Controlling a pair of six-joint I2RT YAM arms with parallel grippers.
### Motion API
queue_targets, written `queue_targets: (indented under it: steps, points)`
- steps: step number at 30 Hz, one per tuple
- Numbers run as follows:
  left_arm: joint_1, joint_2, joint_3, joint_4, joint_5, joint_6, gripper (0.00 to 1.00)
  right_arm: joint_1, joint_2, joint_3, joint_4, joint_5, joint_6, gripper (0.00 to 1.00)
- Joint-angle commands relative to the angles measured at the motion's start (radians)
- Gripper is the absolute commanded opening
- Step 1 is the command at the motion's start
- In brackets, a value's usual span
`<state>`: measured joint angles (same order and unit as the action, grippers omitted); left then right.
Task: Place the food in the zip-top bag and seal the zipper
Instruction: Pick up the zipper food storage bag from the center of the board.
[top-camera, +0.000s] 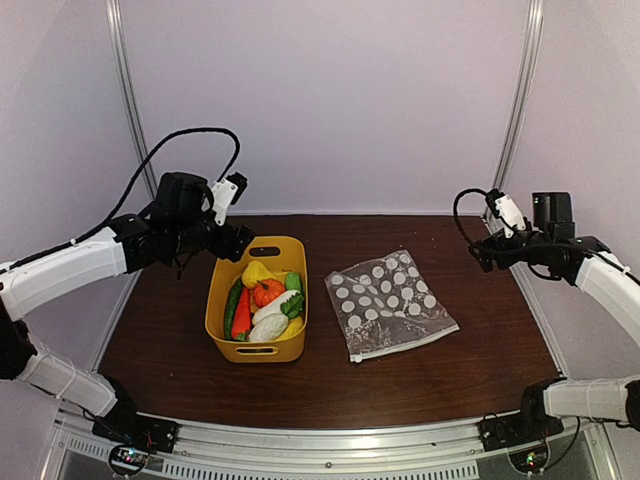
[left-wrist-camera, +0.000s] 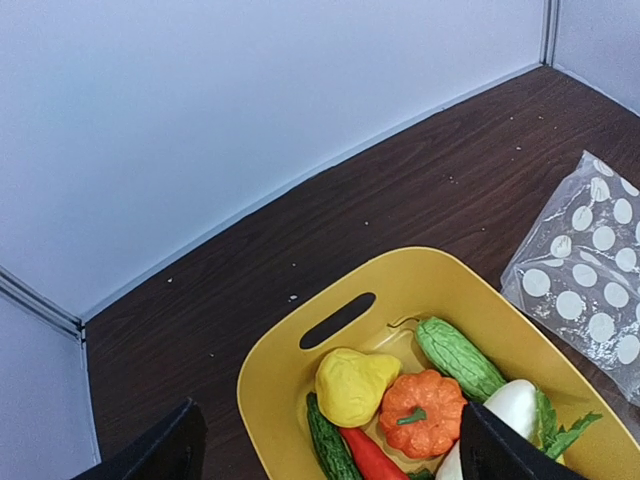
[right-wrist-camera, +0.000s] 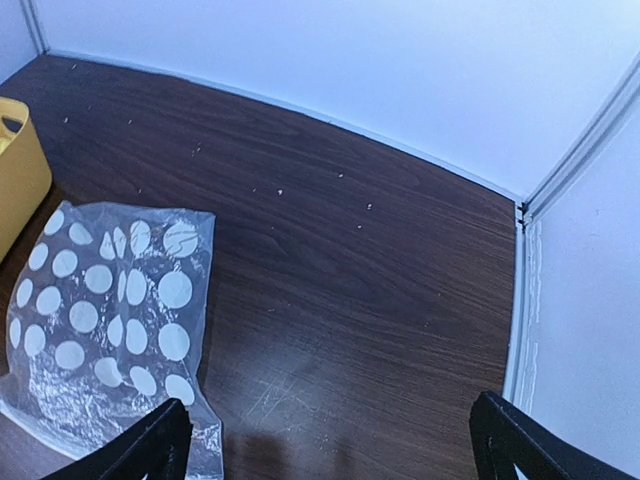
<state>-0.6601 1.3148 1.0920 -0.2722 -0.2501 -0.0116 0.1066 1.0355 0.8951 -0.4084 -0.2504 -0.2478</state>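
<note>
Well, nearest me the table (top-camera: 400, 390) is bare dark wood. Just beyond it, left of centre in the top view, sits the yellow tub (top-camera: 215, 305) with all the food inside: a white piece (top-camera: 268, 325) at the near end, the cucumber (top-camera: 233, 310) and red chili pepper along the left side, then the pumpkin (top-camera: 267, 291) and a yellow piece (top-camera: 257, 272) behind. Right of the tub and clear of it, the zip-top bag (top-camera: 390, 303) lies flat and empty. I cannot tell which edge carries the zipper, nor whether it is shut.

Farther back, the left hand (left-wrist-camera: 335, 445) hangs above the tub's far end with its fingers spread wide and holding nothing. The right hand (right-wrist-camera: 335, 435) is likewise spread and empty, at the right edge of the frame, well apart from the bag.

The bag worries me most — limp and flat, it would likely slide or crumple if one hand pried at it unpinned. The pieces are smooth and packed close, so a pinch may slip or catch two at once. The long cucumber could also snag at the mouth.
</note>
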Motion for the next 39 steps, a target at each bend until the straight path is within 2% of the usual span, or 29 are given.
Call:
queue_targets:
  steps: [1, 3, 6, 11, 13, 15, 18, 21, 22, 24, 26, 28, 39]
  points:
    - [0.004, 0.021, 0.033, -0.014, 0.117, -0.004, 0.85, 0.006, 0.014, -0.05, -0.049, -0.14, -0.218, 1.0]
    - [0.001, 0.016, 0.023, 0.021, 0.274, 0.044, 0.79, 0.011, 0.034, -0.043, -0.093, -0.219, -0.28, 1.0]
    - [-0.001, 0.015, 0.01, 0.074, 0.398, 0.05, 0.7, 0.054, 0.072, -0.013, -0.164, -0.248, -0.359, 0.98]
    - [-0.013, 0.035, -0.001, 0.149, 0.608, 0.047, 0.54, 0.248, 0.083, -0.013, -0.217, -0.112, -0.503, 0.85]
    - [-0.021, 0.068, 0.013, 0.143, 0.668, 0.038, 0.51, 0.337, 0.085, -0.027, -0.229, -0.055, -0.559, 0.79]
    - [-0.025, 0.089, 0.016, 0.14, 0.68, 0.023, 0.51, 0.41, 0.105, -0.028, -0.255, -0.025, -0.606, 0.68]
    - [-0.025, 0.093, 0.0, 0.146, 0.635, -0.009, 0.56, 0.485, 0.175, -0.004, -0.32, -0.005, -0.658, 0.53]
    - [-0.026, 0.066, -0.028, 0.177, 0.59, -0.024, 0.58, 0.527, 0.255, 0.021, -0.353, 0.028, -0.675, 0.26]
    - [-0.026, 0.057, -0.036, 0.187, 0.581, -0.024, 0.59, 0.539, 0.28, 0.026, -0.354, 0.045, -0.679, 0.26]
    - [-0.026, 0.041, -0.049, 0.2, 0.555, -0.024, 0.61, 0.562, 0.306, 0.019, -0.331, 0.074, -0.685, 0.43]
    - [-0.026, 0.029, -0.057, 0.208, 0.526, -0.024, 0.64, 0.585, 0.305, -0.006, -0.288, 0.095, -0.701, 0.52]
    - [-0.026, 0.02, -0.07, 0.214, 0.499, -0.024, 0.66, 0.61, 0.31, -0.028, -0.253, 0.121, -0.716, 0.54]
    - [-0.026, 0.0, -0.098, 0.236, 0.455, -0.02, 0.68, 0.639, 0.43, -0.001, -0.258, 0.129, -0.728, 0.53]
